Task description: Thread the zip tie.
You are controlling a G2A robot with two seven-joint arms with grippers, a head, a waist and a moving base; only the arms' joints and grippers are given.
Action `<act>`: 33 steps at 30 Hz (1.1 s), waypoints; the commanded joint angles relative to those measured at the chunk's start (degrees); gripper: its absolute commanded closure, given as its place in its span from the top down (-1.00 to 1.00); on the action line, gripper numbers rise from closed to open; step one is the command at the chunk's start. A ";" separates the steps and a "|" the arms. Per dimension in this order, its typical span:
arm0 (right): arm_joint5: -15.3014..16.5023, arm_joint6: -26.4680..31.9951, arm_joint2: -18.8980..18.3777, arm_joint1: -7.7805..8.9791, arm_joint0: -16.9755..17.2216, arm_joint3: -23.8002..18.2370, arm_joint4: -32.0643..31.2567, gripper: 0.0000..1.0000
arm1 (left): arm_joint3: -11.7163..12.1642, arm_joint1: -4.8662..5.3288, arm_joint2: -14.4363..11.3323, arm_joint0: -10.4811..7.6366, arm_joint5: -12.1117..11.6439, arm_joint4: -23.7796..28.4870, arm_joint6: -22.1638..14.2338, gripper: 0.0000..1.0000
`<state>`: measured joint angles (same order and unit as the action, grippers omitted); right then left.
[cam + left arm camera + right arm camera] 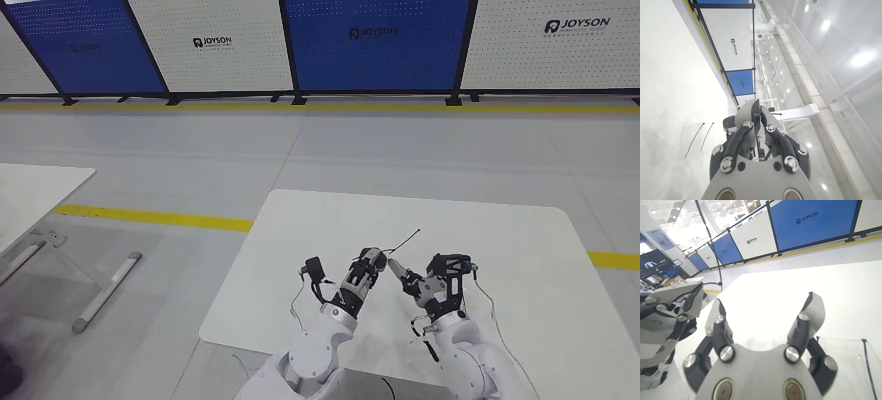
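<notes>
- Left hand (370, 262): raised above the desk (500, 240), with its fingers pressed together on one end of the tie (714, 251). This grip keeps the strap steady in the air for threading.
- Tie: a thin black strap that stands out from the left hand, pointing away from the robot. Near the grip a small block, likely the head (720, 283), sits on the strap. Whether the tail passes through it cannot be told.
- Right hand (764, 296): just beside the left hand, with its fingers spread wide and holding nothing. It appears placed to take the free tail.
- Tray (844, 341): clear, on the desk by the right hand. It keeps the spare ties (866, 357) close by.
</notes>
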<state>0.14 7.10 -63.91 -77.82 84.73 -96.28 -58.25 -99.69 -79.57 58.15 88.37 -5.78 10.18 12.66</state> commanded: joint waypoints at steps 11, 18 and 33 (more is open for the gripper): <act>1.35 1.25 0.66 -0.01 -0.39 -0.04 -0.33 -0.16 | 1.04 -0.32 -1.00 -0.55 0.46 -2.75 1.68 -1.00; 1.85 1.89 0.91 0.02 -0.51 -0.14 -0.65 -0.18 | 1.24 -0.47 -1.27 -0.84 0.81 -3.45 1.75 -1.00; 2.37 1.65 1.01 -0.03 -0.72 -0.33 0.57 -0.30 | 2.41 -0.71 -1.82 -1.46 1.77 -5.58 1.65 -1.00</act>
<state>2.49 8.85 -62.91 -77.84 84.02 -96.61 -57.81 -97.36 -80.26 56.34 86.96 -4.09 4.66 14.34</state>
